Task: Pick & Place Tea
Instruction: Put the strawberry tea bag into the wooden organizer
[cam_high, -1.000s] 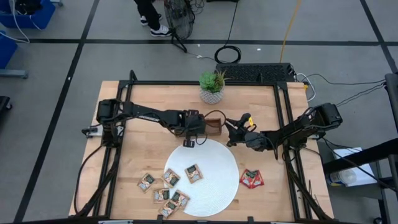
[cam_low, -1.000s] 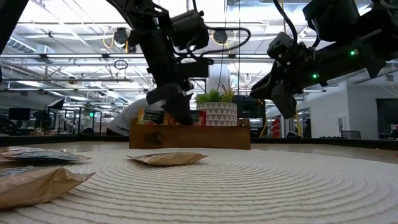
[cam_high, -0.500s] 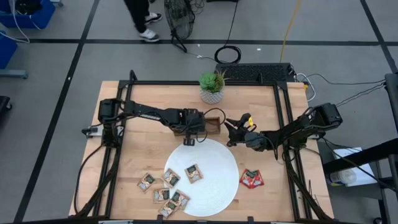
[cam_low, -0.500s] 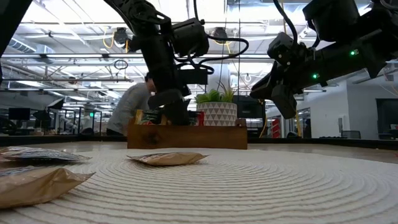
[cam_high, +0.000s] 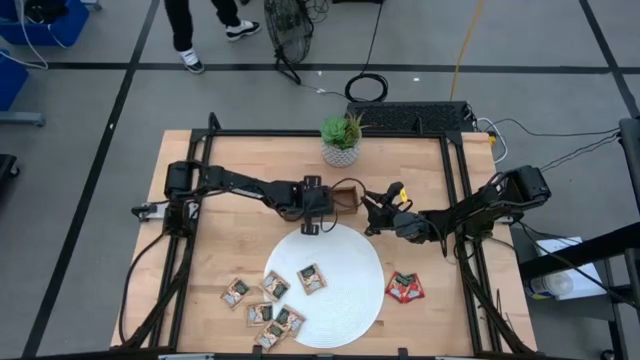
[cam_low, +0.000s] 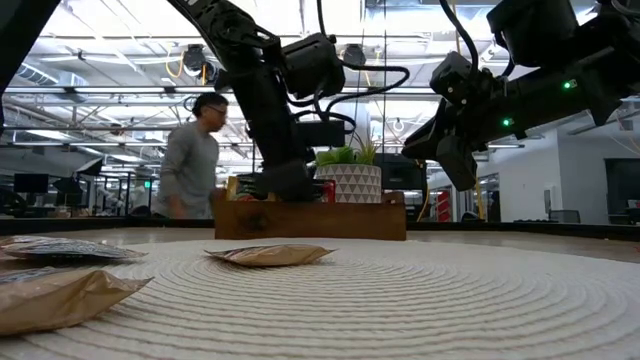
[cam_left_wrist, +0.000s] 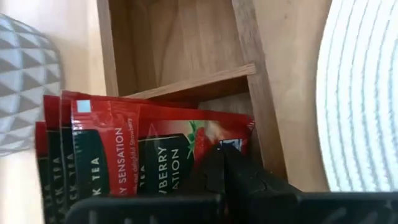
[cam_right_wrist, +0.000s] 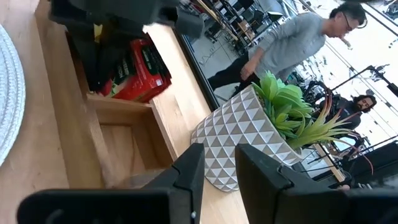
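My left gripper (cam_high: 316, 203) is down at the wooden tray (cam_high: 345, 200), which sits on the table (cam_high: 240, 245) between the potted plant (cam_high: 341, 138) and the white round plate (cam_high: 345, 300). From my left wrist I look into the tray's compartments: several red tea sachets (cam_left_wrist: 149, 155) stand on edge, packed side by side in one compartment, while the next compartment past the divider shows bare wood. My own dark finger overlaps the nearest red sachet there, but I cannot tell whether my left jaws are pressed together on nothing or pinching it. My right gripper (cam_high: 372, 212) hovers above the table just beside the tray's other end, its jaws spread apart with nothing between them; past its fingers (cam_right_wrist: 186, 171) I see the tray wall, the red sachets in the far compartment and the patterned pot. The rest of the tea lies flat: one tan sachet (cam_high: 312, 279) on the plate, a loose cluster of tan sachets (cam_high: 262, 305) at the plate's left edge and on the wood beside it, and two red sachets (cam_high: 405, 287) on the table just right of the plate. A person (cam_low: 190, 160) walks in the room beyond the table.
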